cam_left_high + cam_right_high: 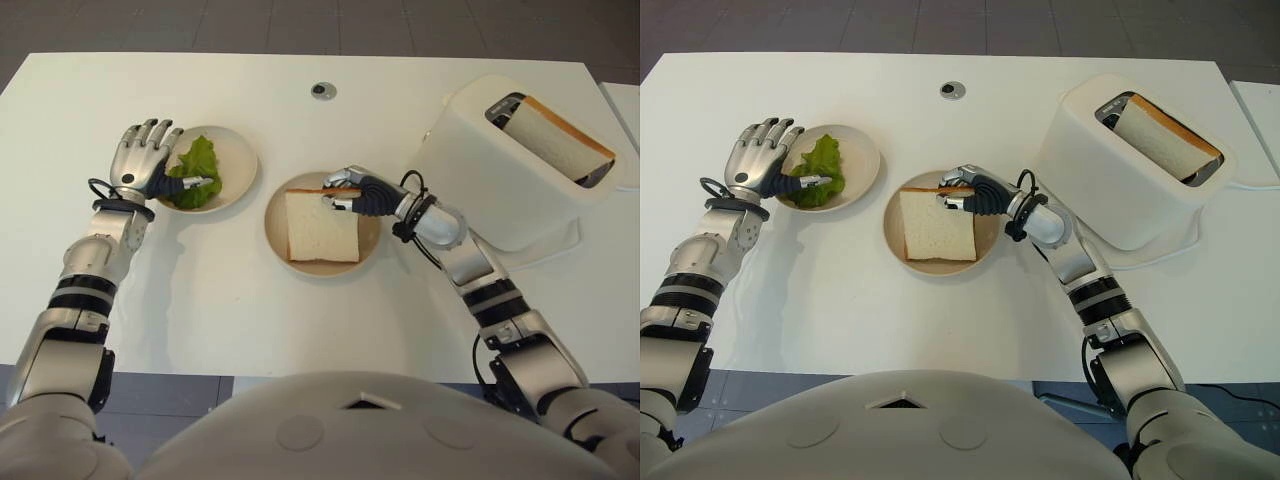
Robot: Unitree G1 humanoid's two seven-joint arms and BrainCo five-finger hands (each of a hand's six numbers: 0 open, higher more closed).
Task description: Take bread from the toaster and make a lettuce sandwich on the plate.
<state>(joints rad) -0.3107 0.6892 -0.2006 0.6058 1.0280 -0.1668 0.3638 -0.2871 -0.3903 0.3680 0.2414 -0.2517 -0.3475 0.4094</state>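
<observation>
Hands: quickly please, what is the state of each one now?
Left hand: open, holding nothing, at the lettuce.
Right hand: closed on the bread slice lying on the plate.

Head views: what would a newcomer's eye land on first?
The toaster at right rear, with a second slice sticking up from its slot. Then the right hand, fingers curled on the far edge of the bread lying on the centre plate. The left hand is open beside the lettuce on the left plate, thumb over the leaf.
</observation>
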